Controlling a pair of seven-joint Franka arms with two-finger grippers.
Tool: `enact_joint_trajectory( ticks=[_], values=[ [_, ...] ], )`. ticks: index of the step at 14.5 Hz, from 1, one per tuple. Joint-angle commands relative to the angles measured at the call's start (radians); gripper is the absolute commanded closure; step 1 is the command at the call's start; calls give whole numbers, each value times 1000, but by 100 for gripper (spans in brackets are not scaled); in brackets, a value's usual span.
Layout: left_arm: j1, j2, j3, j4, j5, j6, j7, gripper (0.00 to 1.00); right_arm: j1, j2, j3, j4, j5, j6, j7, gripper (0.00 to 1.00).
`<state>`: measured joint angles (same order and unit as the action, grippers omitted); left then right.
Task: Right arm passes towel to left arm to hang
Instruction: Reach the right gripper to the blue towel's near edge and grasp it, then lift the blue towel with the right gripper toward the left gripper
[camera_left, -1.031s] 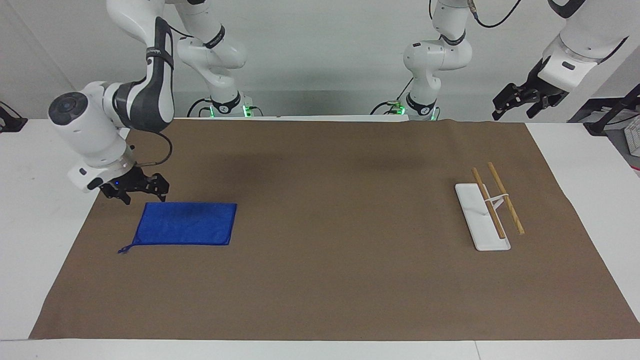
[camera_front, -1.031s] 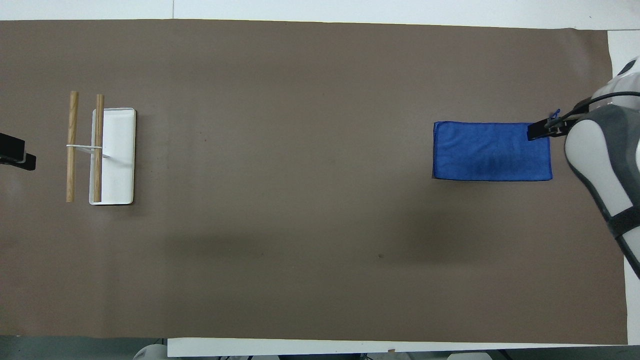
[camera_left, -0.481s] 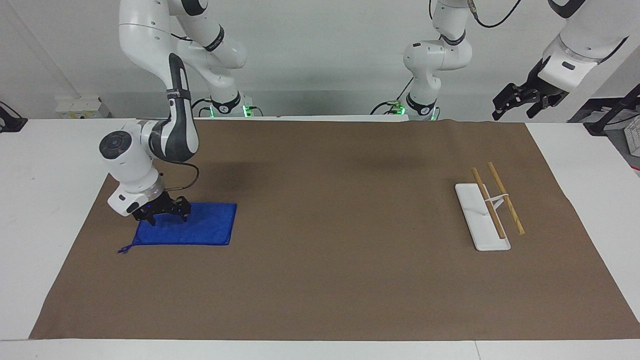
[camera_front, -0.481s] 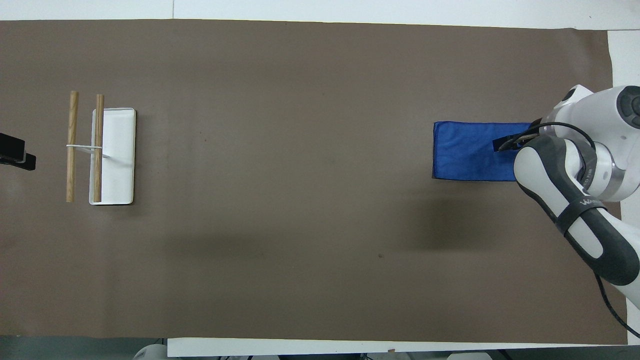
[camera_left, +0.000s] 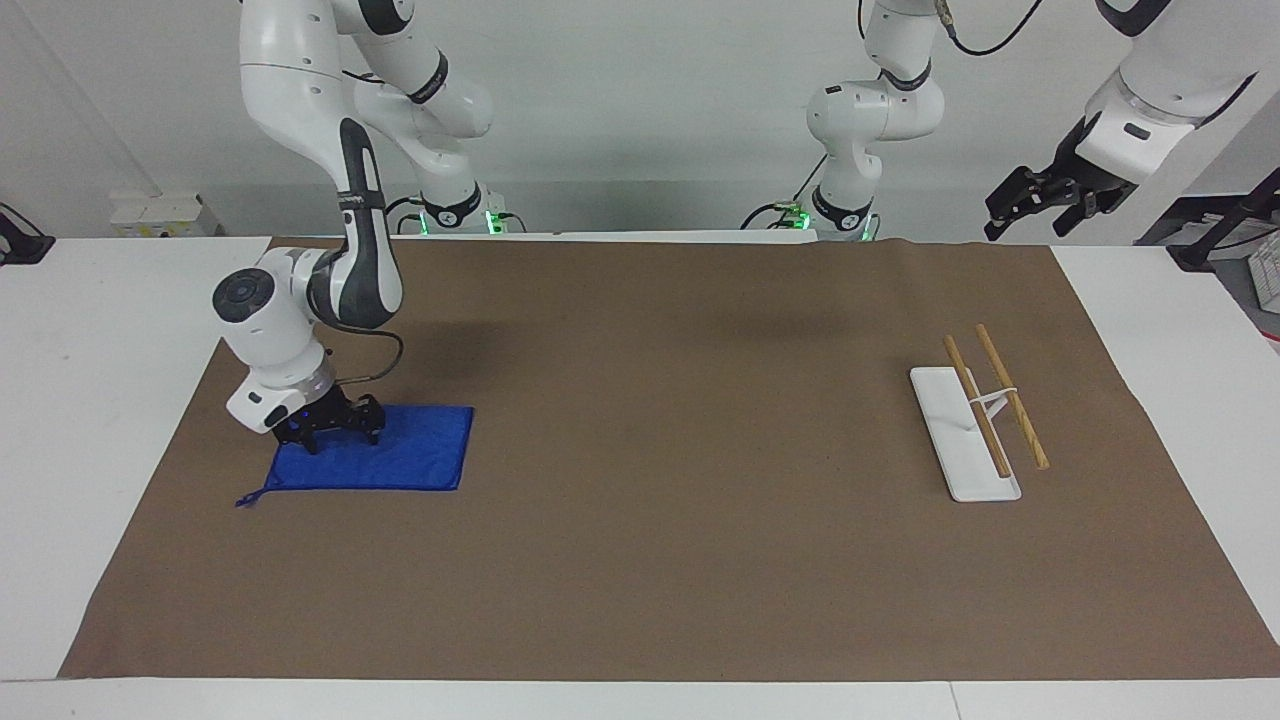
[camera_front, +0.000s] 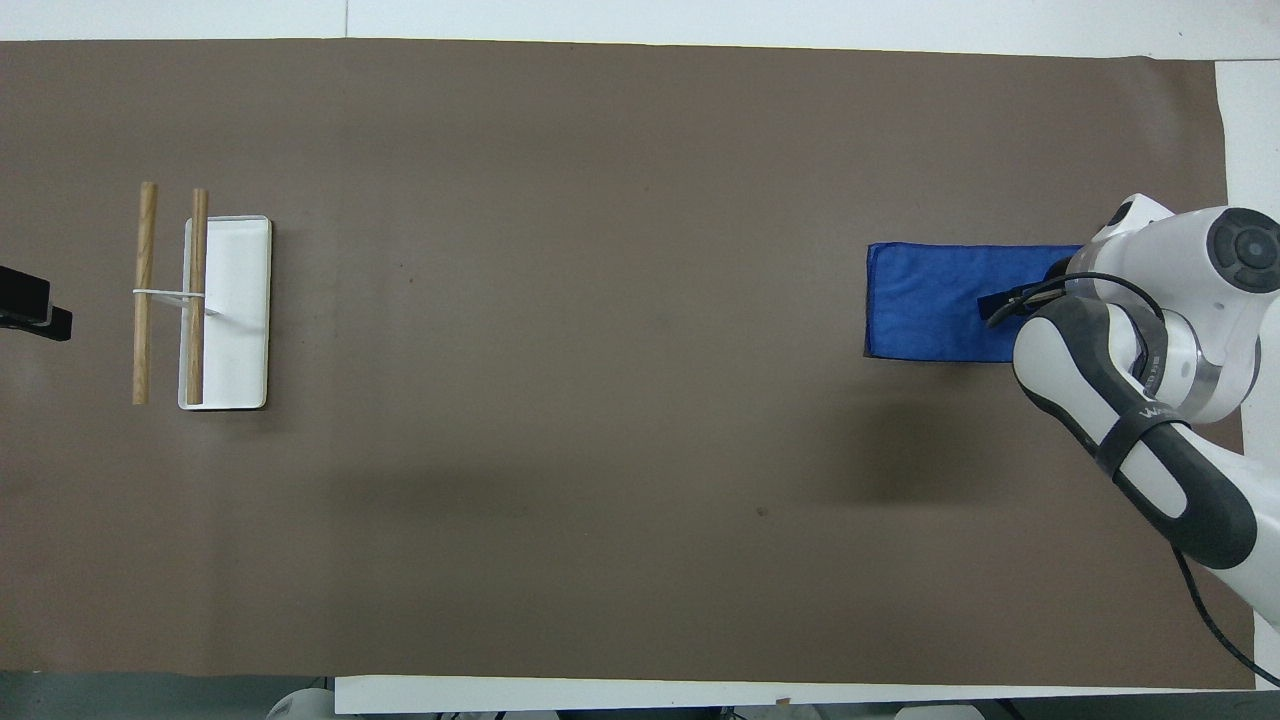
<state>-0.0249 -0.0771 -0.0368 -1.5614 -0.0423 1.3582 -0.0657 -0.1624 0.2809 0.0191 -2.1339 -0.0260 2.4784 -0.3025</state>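
The blue towel (camera_left: 410, 455) lies flat on the brown mat toward the right arm's end of the table; it also shows in the overhead view (camera_front: 925, 300). Its loop cord (camera_left: 250, 497) sticks out from the corner farthest from the robots. My right gripper (camera_left: 335, 432) is down on the towel's end nearest the mat's edge, fingers spread open and touching the cloth; in the overhead view the arm covers that end and only a black fingertip (camera_front: 1000, 305) shows. My left gripper (camera_left: 1040, 205) waits raised past the mat's corner at the left arm's end, open and empty.
A white rack base (camera_left: 950, 440) with two wooden rods (camera_left: 1012, 395) on a wire stand sits toward the left arm's end; it also shows in the overhead view (camera_front: 235, 310). My two white arms with green-lit bases (camera_left: 455, 215) stand at the robots' edge.
My right gripper came in from beside the towel, moved over its end and lowered onto the cloth. The towel has not moved. The left arm has stayed still.
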Motion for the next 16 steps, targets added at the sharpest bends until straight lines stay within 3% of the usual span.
enact_joint_trajectory(
  ticks=[1, 2, 3, 8, 12, 16],
  values=[
    [-4, -15, 5, -6, 19, -14, -2, 0, -17, -8, 13, -15, 3, 11, -27, 88],
    [-4, -15, 5, -6, 18, -13, -2, 0, -19, -8, 13, -15, 4, 10, -18, 90],
    [-4, -15, 5, -8, 19, -14, -2, 0, -22, -8, 13, -12, 12, 8, -26, 100],
    [-4, -15, 5, -8, 18, -14, -2, 0, -25, -19, 16, 23, 70, -93, -23, 100],
    [-4, -15, 5, -6, 18, -13, -2, 0, -23, -52, 48, 150, 90, -359, 69, 100],
    [-4, -15, 5, -8, 18, -13, -2, 0, -22, -82, 203, 325, 90, -695, 444, 100]
  ],
)
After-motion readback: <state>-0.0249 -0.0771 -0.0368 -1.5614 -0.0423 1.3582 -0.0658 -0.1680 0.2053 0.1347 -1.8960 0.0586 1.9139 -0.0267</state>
